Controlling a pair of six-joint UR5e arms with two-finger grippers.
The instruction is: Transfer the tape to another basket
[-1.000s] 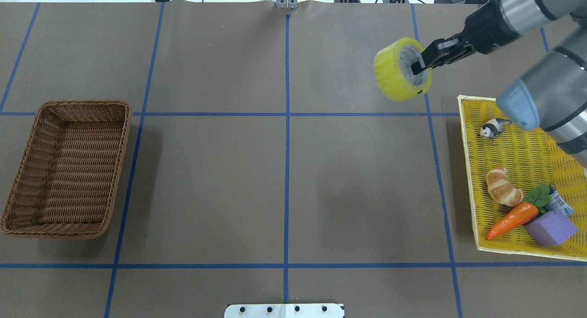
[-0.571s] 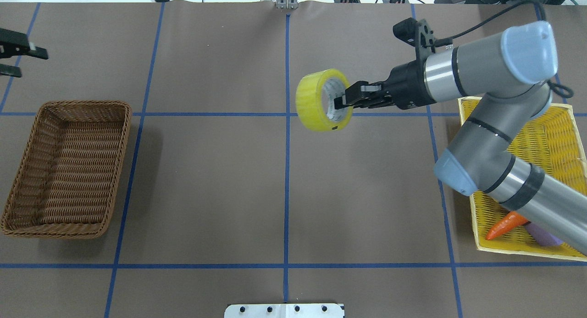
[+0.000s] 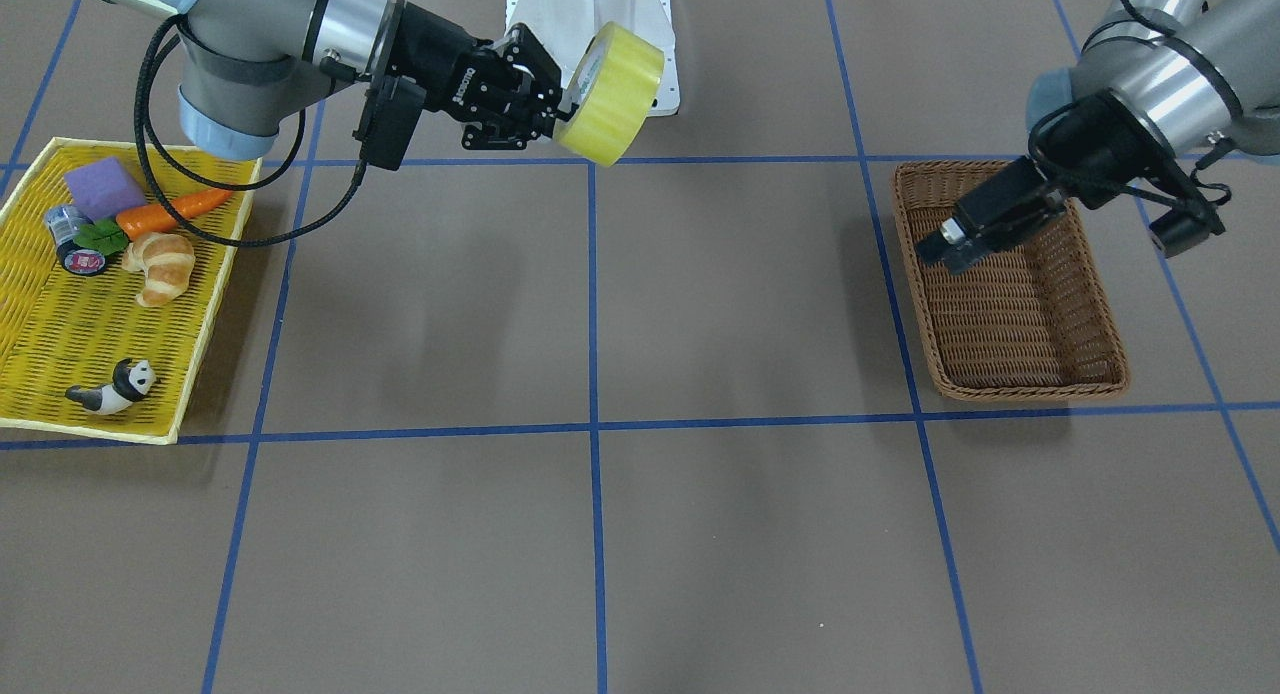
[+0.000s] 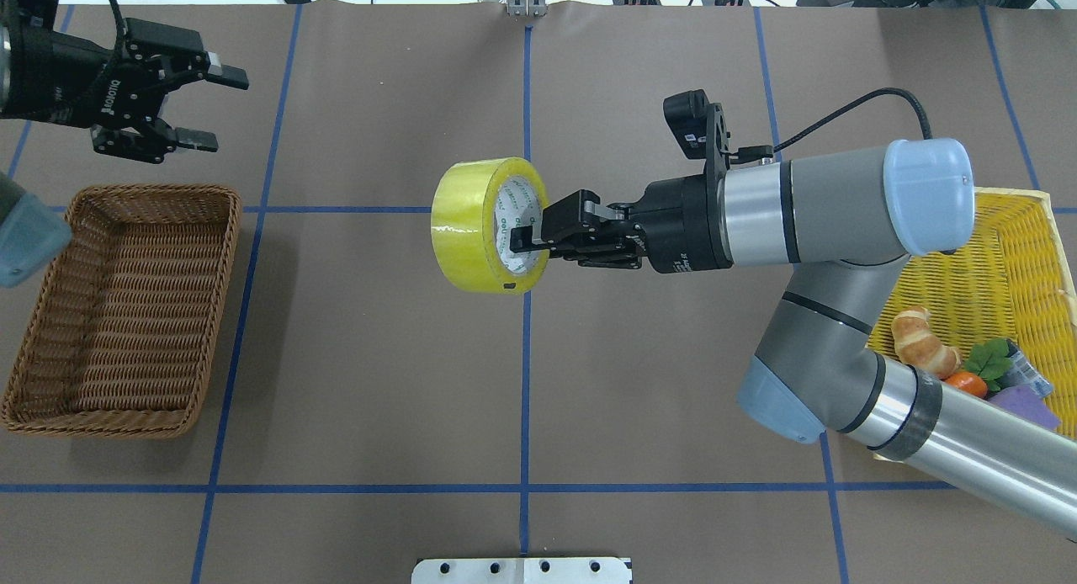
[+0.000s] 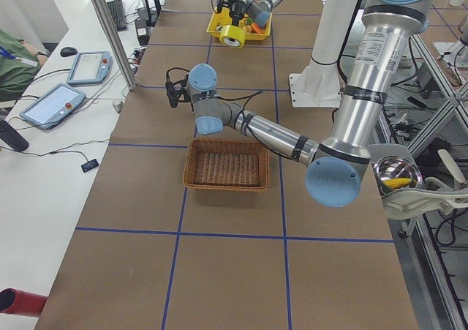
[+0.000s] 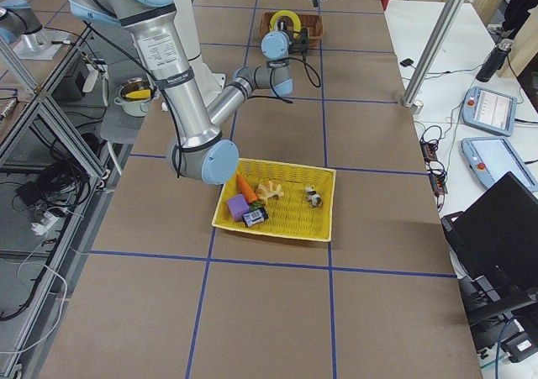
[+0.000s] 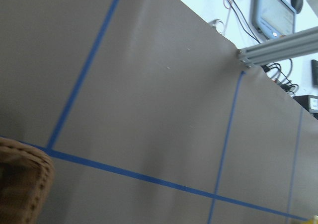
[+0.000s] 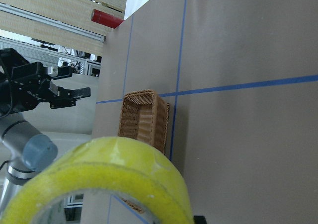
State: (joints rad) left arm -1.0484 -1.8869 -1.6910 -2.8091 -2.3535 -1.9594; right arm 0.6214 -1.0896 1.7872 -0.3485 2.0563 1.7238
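Observation:
The yellow tape [image 4: 480, 226] hangs in the air over the table's middle, its pale core facing my right gripper [image 4: 526, 243]. That gripper is shut on the roll's wall, one finger inside the core. The tape also shows in the front view [image 3: 612, 94] and fills the bottom of the right wrist view [image 8: 114, 179]. The brown wicker basket [image 4: 126, 310] stands empty at the left; it also shows in the front view [image 3: 1010, 314]. My left gripper [image 4: 214, 108] is open and empty, raised beyond the basket's far edge, jaws pointing toward the tape.
A flat yellow tray [image 4: 1010, 256] at the right holds a croissant [image 4: 921, 344], a carrot, a purple block, a small can and a panda figure [image 3: 110, 389]. Blue tape lines grid the brown table. A metal plate [image 4: 522, 570] sits at the near edge.
My right arm has carried the tape leftward from the far right to the table's middle. My left gripper has come into view at the upper left and moved right.

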